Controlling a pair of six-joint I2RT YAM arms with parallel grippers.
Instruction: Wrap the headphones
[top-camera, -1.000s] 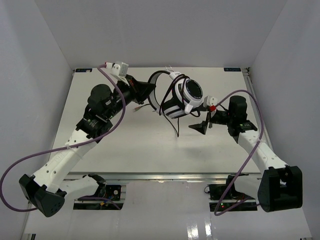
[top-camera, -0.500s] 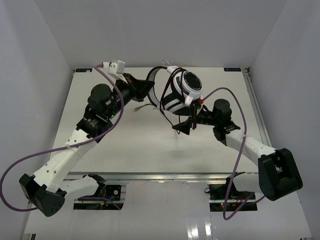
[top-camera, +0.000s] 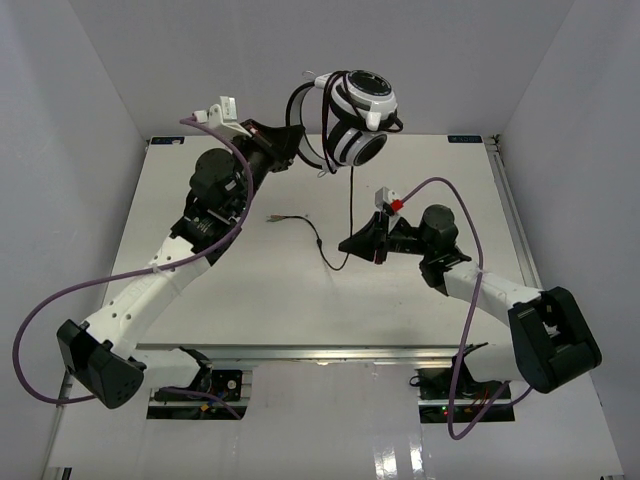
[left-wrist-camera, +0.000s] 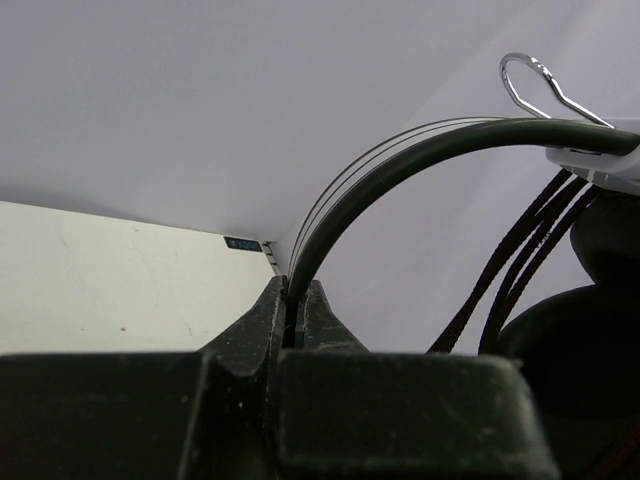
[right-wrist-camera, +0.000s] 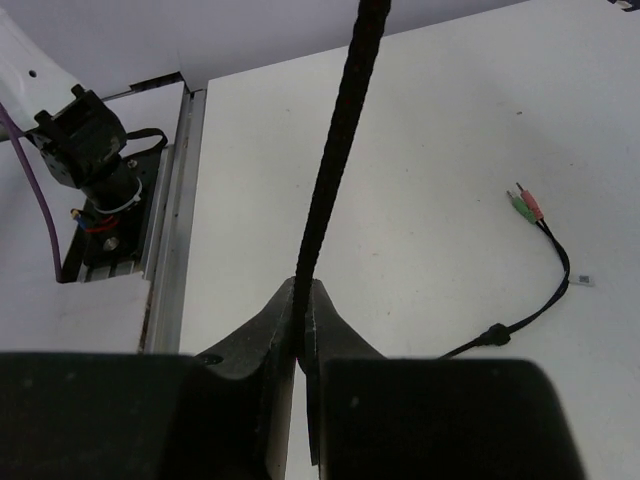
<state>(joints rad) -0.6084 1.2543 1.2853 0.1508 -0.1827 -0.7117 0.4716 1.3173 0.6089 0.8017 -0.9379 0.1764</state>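
A: Where are the headphones (top-camera: 358, 118)?
B: Up in the air above the far edge of the desk (top-camera: 250, 300), at the 12 o'clock end of the overhead view. The left pincer (top-camera: 290, 150) is clenched on the black headband (left-wrist-camera: 400, 165); its wrist view shows the band nipped between the two jaws. The ear cups (top-camera: 368, 92) hang at about 2 o'clock from that pincer.
A: And the right one?
B: The right pincer (top-camera: 347, 243) is clamped on the thin black cable (top-camera: 351, 195), jaws closed tight around it, low over the middle of the desk.
A: So which way do the headphones lie from it?
B: Almost straight at 12 o'clock, and higher. The cable runs straight between them, its long axis from 12 to 6. Beyond the pincer the loose tail lies slack on the desk and curls off toward 10 o'clock, ending in the plug (top-camera: 274, 216).
A: Any turns on already?
B: A few strands cross the cups, so I judge the wrapping partway done, with a good length left.
A: Which arm makes the next turn?
B: The right, I'd say; it is the only one on the cable. It would have to carry that line up and round the cups at 12 o'clock while the left holds the band firm
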